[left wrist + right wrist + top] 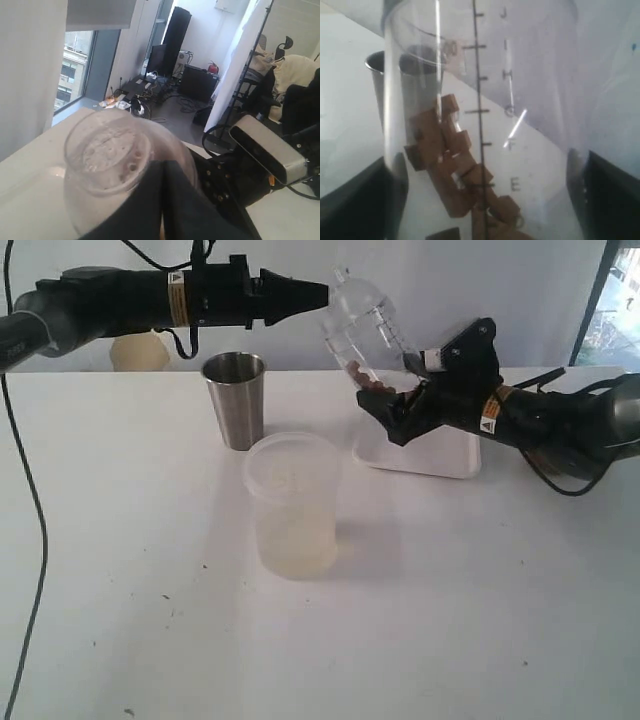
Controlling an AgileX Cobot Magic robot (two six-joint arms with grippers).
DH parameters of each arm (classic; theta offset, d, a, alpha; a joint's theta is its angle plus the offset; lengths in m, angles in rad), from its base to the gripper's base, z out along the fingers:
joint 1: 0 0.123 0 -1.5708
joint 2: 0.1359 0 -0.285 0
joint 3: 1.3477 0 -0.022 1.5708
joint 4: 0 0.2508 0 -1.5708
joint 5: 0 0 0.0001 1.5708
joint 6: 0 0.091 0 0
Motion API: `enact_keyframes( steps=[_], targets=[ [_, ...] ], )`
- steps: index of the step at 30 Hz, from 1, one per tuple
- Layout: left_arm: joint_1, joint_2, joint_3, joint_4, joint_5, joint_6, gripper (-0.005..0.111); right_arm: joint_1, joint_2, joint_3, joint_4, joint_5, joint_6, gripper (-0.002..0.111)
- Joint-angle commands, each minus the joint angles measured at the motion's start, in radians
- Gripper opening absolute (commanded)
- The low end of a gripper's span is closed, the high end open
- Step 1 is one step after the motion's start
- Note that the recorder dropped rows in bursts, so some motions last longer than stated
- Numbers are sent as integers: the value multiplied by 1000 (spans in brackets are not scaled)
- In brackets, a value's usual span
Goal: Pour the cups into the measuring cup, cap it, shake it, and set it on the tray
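Note:
The measuring cup (362,332), a clear cylinder with a black scale (479,100), hangs tilted above the white tray (445,458). My right gripper (402,400) is shut on its lower part, one finger (350,200) on each side. Brown pieces (451,145) lie along its low side (372,382). My left gripper (322,295) is shut with nothing in it, and its tip is right at the cup's upper end (107,150). In the left wrist view the closed fingers (145,210) overlap that rounded top. A steel tumbler (235,400) stands upright on the table to the left.
A wide frosted plastic container (292,505) with a lid stands in front of the tumbler and tray. A cream object (140,350) sits at the back left behind the left arm. A black cable (35,520) hangs along the table's left side.

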Motion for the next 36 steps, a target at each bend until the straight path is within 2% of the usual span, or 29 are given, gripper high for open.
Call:
enact_keyframes(
  steps=[1,7,14,19,29,36],
  targets=[
    [1,-12,-6,-6,7,-2,0,-4,-17,-7,26,-71,-1,0],
    [24,-10,-6,24,242,-18,0,-6,-20,-7,-22,-149,-19,0],
    [3,-10,-6,-82,144,33,0,-6,-20,-7,-32,-45,-19,0],
    [-27,-10,-6,-73,134,14,0,-6,-20,-8,-32,-25,-19,0],
    [-27,-10,-6,-77,76,-21,0,-6,-18,-12,60,6,-17,0],
    [-23,-10,-6,-79,60,-21,0,24,-16,-15,-13,-22,-10,0]
  ],
)
